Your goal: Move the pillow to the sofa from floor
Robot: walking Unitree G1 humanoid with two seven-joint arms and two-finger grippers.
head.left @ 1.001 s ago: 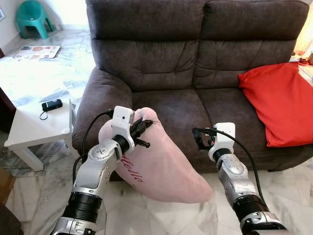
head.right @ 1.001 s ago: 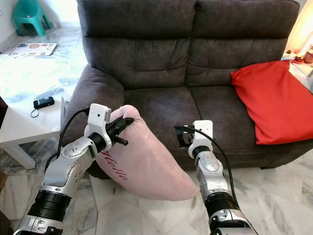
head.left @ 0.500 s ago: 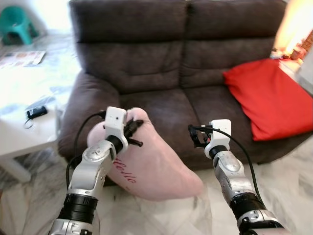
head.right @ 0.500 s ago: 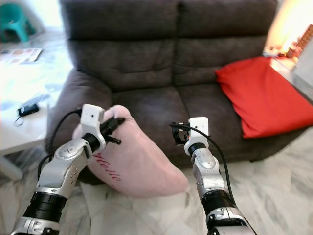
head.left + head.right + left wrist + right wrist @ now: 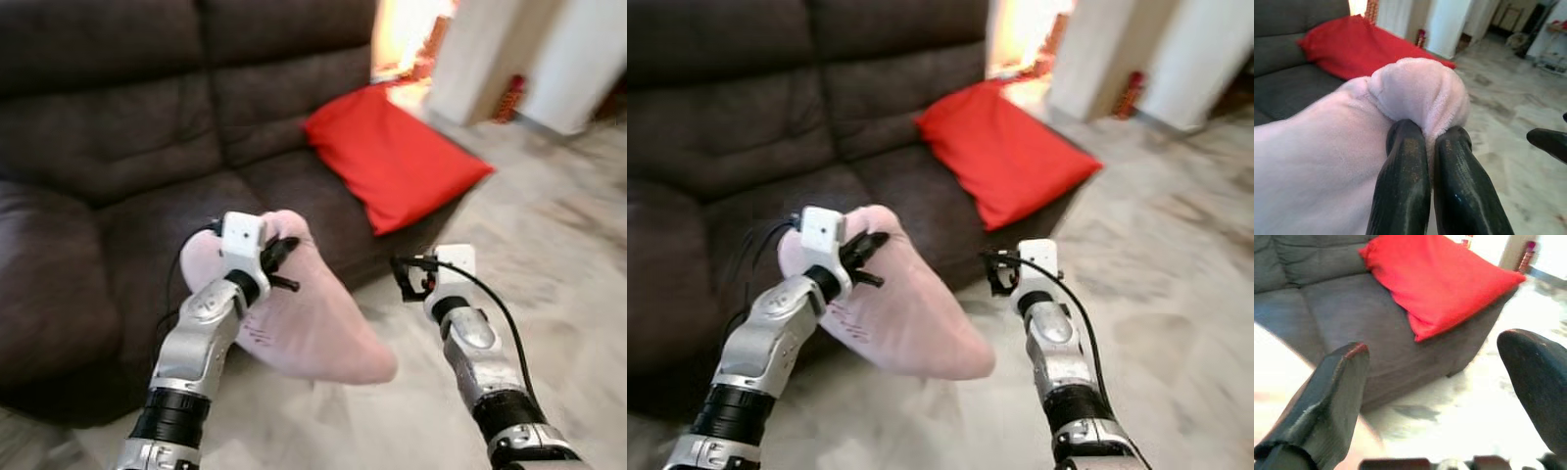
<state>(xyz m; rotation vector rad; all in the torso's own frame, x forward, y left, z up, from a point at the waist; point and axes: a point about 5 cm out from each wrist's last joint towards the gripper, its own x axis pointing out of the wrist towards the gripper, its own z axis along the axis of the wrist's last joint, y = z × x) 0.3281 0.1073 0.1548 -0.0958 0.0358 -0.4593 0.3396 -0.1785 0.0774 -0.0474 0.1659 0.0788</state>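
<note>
Two grippers up: your left gripper (image 5: 279, 262) still clamps pink pillow (image 5: 318, 318) corner, held before sofa (image 5: 118, 196) front edge; right gripper (image 5: 1440, 396) spread apart. View swung right; red cushion (image 5: 392, 157) now central.

Both arms are silver metal, built of rounded segments with black ribbed collars near the forearms. Each wrist carries a white box-shaped housing (the camera mount, by its position), with a black cable looping from it back along the arm. The left gripper (image 5: 279, 262) and right gripper (image 5: 405, 277) each have two long black fingers (image 5: 1400, 186), glossy and rounded; one finger of the right gripper shows a scuffed, reddish tip.
</note>
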